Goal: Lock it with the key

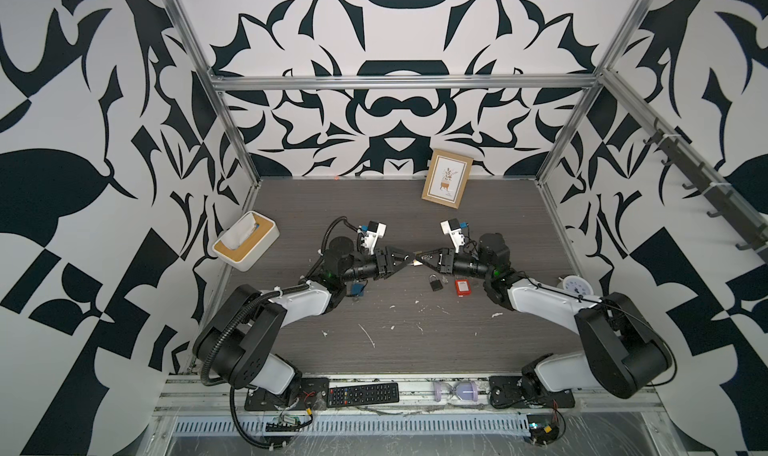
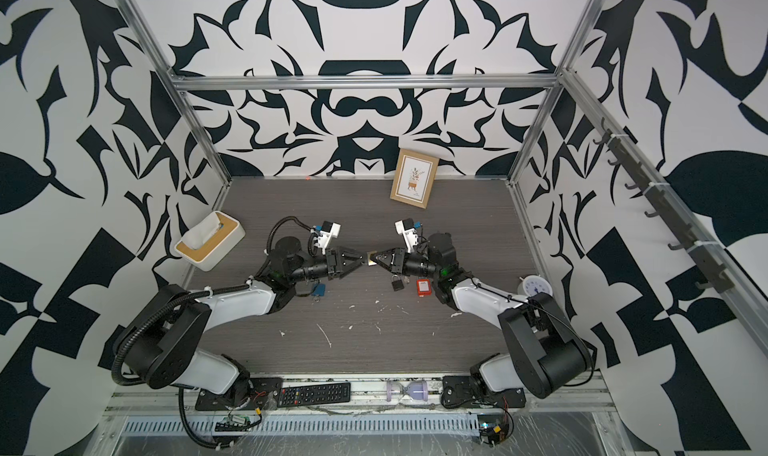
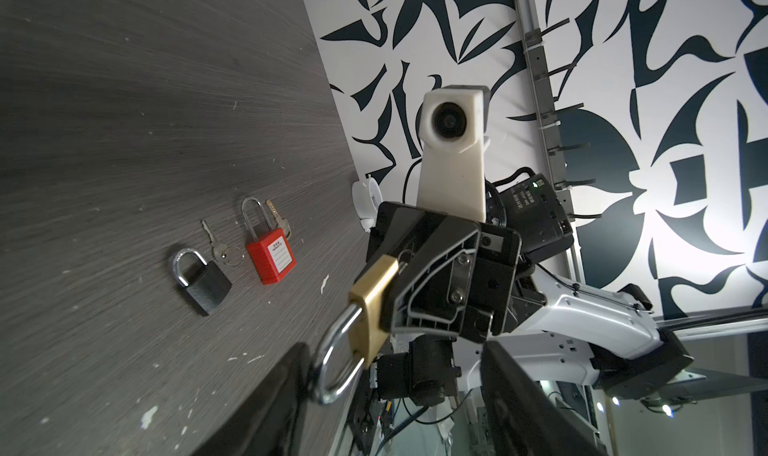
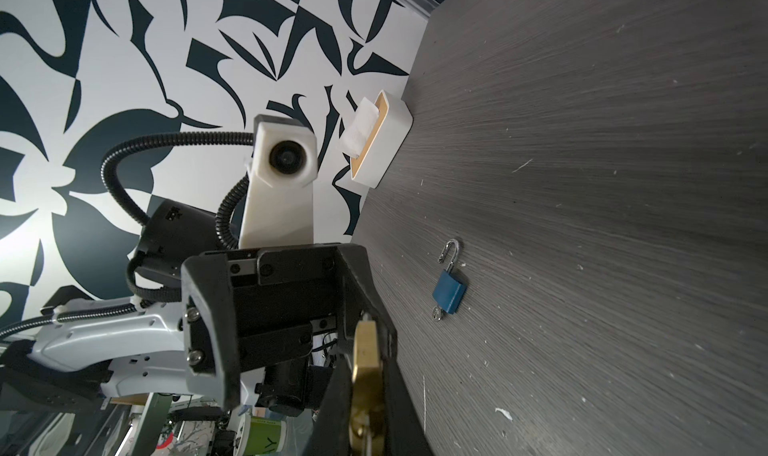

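Note:
A brass padlock (image 3: 372, 304) with a steel shackle (image 3: 332, 366) hangs above the middle of the table, small in both top views (image 1: 417, 260) (image 2: 371, 258). My right gripper (image 4: 365, 416) is shut on its body (image 4: 365, 358); in a top view this gripper (image 1: 426, 258) reaches in from the right. My left gripper (image 3: 395, 412) faces it with its jaws open around the shackle, which rests against one finger (image 3: 270, 408). It shows in a top view too (image 1: 411, 258). The lock's key end is buried between the right fingers, so I cannot make out a key there.
On the table lie a black padlock (image 1: 435, 283) with keys (image 3: 216, 242), a red padlock (image 1: 461, 287), and a blue padlock (image 4: 449, 294) with its shackle open. A tissue box (image 1: 245, 240) is far left, a picture frame (image 1: 447, 184) at the back, a clock (image 1: 575, 285) at right.

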Tool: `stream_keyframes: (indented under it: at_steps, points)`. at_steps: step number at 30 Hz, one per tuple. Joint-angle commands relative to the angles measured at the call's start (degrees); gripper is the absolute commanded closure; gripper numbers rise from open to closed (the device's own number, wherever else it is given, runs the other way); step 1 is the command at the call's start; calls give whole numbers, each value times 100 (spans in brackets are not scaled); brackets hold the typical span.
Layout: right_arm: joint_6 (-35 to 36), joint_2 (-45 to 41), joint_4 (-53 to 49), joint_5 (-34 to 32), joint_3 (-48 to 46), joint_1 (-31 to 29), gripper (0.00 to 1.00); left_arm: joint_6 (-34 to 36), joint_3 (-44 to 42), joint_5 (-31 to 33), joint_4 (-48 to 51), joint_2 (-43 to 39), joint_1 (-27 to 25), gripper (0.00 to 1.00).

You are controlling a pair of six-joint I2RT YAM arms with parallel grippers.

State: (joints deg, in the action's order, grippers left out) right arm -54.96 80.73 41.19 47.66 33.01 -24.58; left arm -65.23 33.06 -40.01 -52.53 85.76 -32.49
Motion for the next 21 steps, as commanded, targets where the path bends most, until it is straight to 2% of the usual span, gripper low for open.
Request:
stream_keyframes:
  at_steps: [1, 4, 8, 12, 21]
  points:
    - [-593, -108, 831, -115, -58, 1, 100, -89, -153, 100, -722, 79, 49, 31]
    - [-1121, 22, 1490, -102, -139, 6, 100, -386, -125, 11, -1291, 348, 48, 36]
    - [-1832, 257, 2485, -141, -217, 6, 100, -691, -89, -44, -1773, 587, 45, 54]
    - [-2127, 490, 3010, -154, -246, 8, 100, -846, 13, -124, -1927, 686, 50, 66]
    - [-2185, 506, 3250, -77, -407, 4, 100, -798, 119, -121, -1643, 490, 42, 73]
